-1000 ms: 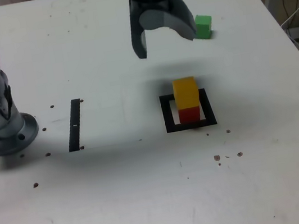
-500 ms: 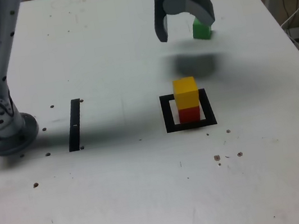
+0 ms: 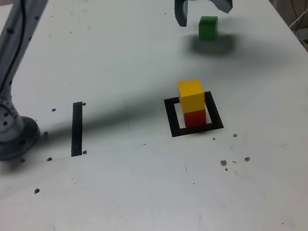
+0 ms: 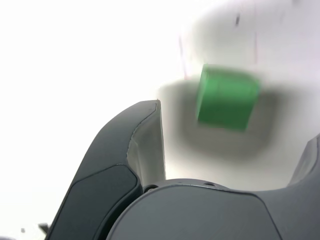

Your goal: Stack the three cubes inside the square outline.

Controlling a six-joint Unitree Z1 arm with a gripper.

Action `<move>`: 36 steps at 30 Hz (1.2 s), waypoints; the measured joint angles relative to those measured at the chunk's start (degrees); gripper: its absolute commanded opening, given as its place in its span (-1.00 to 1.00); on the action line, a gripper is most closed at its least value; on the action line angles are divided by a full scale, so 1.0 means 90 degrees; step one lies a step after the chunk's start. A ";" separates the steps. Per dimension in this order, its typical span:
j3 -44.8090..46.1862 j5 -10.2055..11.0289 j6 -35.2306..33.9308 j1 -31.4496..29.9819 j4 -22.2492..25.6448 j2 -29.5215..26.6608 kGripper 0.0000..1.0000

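The arm (image 3: 10, 41) runs off the exterior view's top edge, and so does the gripper's (image 3: 205, 10) upper body. The yellow cube (image 3: 191, 95) hides the red cube's (image 3: 195, 119) top. In the wrist view, the green cube (image 4: 227, 97) is blurred.

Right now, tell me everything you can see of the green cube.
The green cube is a small, plain-faced, matte block of solid green. It sits flat on the white table near the far edge, away from the yellow-on-red stack in the square outline. Nothing touches it: the open gripper hangs just behind and above it, jaws spread wide. In the wrist view it lies between the jaws, blurred, ringed by shadow.
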 measured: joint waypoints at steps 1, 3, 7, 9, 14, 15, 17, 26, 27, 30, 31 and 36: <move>-0.0118 -0.0001 0.0065 0.0044 0.0034 0.0071 0.98; -0.0369 -0.0005 0.0182 0.0120 0.0109 0.0211 0.97; -0.0677 -0.0025 0.0302 0.0190 0.0191 0.0411 0.94; -0.0762 -0.0054 0.0333 0.0198 0.0234 0.0508 0.91; -0.0823 -0.0175 0.0359 0.0192 0.0320 0.0698 0.80; -0.0826 -0.0185 0.0359 0.0182 0.0323 0.0725 0.76; -0.0827 -0.0192 0.0360 0.0155 0.0328 0.0774 0.67; -0.0969 -0.0181 0.0273 -0.0012 0.0346 0.0896 -0.22; -0.0986 -0.0180 0.0270 -0.0034 0.0346 0.0917 -0.32; -0.1031 -0.0181 0.0269 -0.0059 0.0345 0.0949 -0.46; -0.1042 -0.0181 0.0269 -0.0060 0.0345 0.0949 -0.47; -0.1059 -0.0201 0.0269 -0.0093 0.0375 0.0949 -0.47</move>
